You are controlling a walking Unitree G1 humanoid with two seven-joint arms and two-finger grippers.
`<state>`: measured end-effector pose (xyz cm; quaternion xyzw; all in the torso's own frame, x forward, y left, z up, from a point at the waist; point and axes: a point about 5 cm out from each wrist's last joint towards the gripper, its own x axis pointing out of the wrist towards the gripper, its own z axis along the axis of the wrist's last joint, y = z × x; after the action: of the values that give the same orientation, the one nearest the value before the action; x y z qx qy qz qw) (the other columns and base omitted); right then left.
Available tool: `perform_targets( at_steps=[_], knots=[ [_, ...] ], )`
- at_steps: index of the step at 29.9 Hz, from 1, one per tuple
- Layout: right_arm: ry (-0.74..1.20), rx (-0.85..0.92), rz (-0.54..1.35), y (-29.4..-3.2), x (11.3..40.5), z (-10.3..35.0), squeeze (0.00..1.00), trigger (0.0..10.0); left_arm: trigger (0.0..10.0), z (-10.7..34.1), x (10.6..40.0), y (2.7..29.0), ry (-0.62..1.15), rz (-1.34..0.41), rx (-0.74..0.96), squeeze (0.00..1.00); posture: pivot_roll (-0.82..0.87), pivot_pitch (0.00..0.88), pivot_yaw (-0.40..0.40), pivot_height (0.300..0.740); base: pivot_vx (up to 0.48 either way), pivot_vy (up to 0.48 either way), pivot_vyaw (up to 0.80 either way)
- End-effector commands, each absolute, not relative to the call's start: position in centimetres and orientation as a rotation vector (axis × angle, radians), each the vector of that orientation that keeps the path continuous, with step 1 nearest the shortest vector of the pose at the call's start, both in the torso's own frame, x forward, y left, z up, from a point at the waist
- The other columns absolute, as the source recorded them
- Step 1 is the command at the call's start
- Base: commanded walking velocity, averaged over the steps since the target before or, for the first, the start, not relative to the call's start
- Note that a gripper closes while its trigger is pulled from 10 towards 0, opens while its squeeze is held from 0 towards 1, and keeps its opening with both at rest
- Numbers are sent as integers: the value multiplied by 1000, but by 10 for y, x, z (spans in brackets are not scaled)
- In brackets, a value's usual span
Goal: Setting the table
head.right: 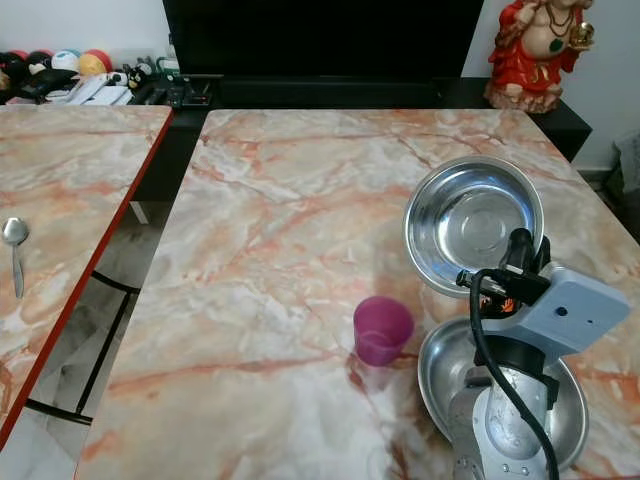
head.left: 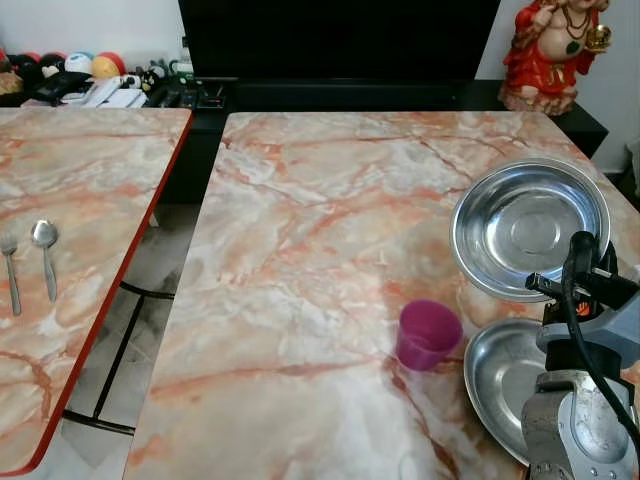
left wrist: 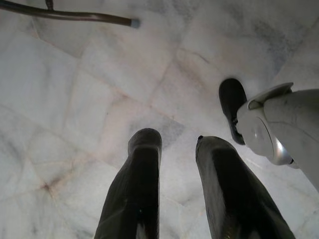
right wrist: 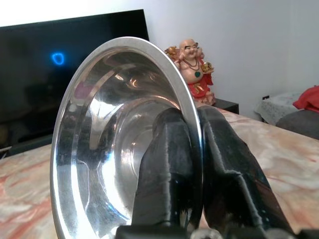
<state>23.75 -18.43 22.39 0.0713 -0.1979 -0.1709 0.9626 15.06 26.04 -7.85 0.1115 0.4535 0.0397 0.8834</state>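
A steel bowl (head.left: 530, 225) is held tilted above the marble table (head.left: 320, 220) at its right side, its rim pinched in my right gripper (right wrist: 197, 164), which is shut on it. A second steel bowl (head.right: 450, 375) lies flat on the table beneath my right arm. A small magenta cup (head.left: 428, 335) stands upright just left of that bowl. A spoon (head.left: 44, 255) and a fork (head.left: 10, 270) lie on the neighbouring table (head.left: 80, 180) to the left. My left gripper (left wrist: 177, 149) hangs open over the floor.
A gap with a metal frame (head.left: 120, 350) separates the two tables. Behind stand a dark TV (head.left: 340, 40) on a black cabinet, a red figurine (head.left: 550, 50) at the far right corner, and coloured balls (head.left: 90, 65) at the far left.
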Motion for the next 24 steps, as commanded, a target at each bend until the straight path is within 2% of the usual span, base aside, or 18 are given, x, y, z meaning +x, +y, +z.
perform_targets(
  at_steps=[1, 3, 5, 6, 7, 9, 11, 12, 14, 20, 24],
  knots=[
    [-395, 144, -331, -183, 238, 223, 0, 10000, 10000, -83, 140, 260, 980, 84, 217, 0, -88, 150, 5, 740, -244, 0, 0],
    [-390, 42, -277, -183, 239, 222, 0, 10000, 10000, -83, 140, 260, 980, 85, 217, 0, -90, 153, 6, 740, -247, 0, 0],
    [-386, -153, -141, -187, 238, 220, 0, 10000, 10000, -83, 140, 261, 980, 86, 217, 0, -90, 153, 6, 740, -244, 0, 0],
    [-379, -182, -110, -193, 237, 218, 0, 10000, 10000, -83, 140, 261, 980, 86, 218, 0, -95, 155, 5, 740, -247, 0, 0],
    [-379, -182, -110, -193, 237, 218, 0, 10000, 10000, -83, 140, 261, 980, 86, 218, 0, -95, 155, 5, 740, -247, 0, 0],
    [-379, -215, -139, -216, 235, 221, 0, 10000, 10000, -83, 140, 261, 980, 88, 218, 0, -98, 154, 2, 740, -246, 0, 0],
    [-383, -229, -156, -226, 235, 224, 0, 10000, 10000, -83, 140, 262, 979, 90, 217, 0, -99, 154, 2, 740, -247, 0, 0],
    [-401, -217, -217, -239, 235, 231, 0, 10000, 10000, -83, 140, 262, 980, 89, 218, 0, -100, 153, 2, 740, -244, 0, 0],
    [-417, -208, -244, -245, 235, 236, 0, 10000, 10000, -83, 140, 261, 980, 89, 217, 0, -99, 151, 4, 740, -244, 0, 0],
    [-410, -193, -224, -238, 236, 231, 0, 10000, 10000, -82, 141, 261, 975, 85, 218, 0, -96, 149, 7, 740, -242, 0, 0],
    [-402, -173, -221, -237, 237, 228, 0, 10000, 10000, -82, 142, 262, 974, 85, 222, 0, -93, 148, 8, 740, 0, 0, 0]
  ],
)
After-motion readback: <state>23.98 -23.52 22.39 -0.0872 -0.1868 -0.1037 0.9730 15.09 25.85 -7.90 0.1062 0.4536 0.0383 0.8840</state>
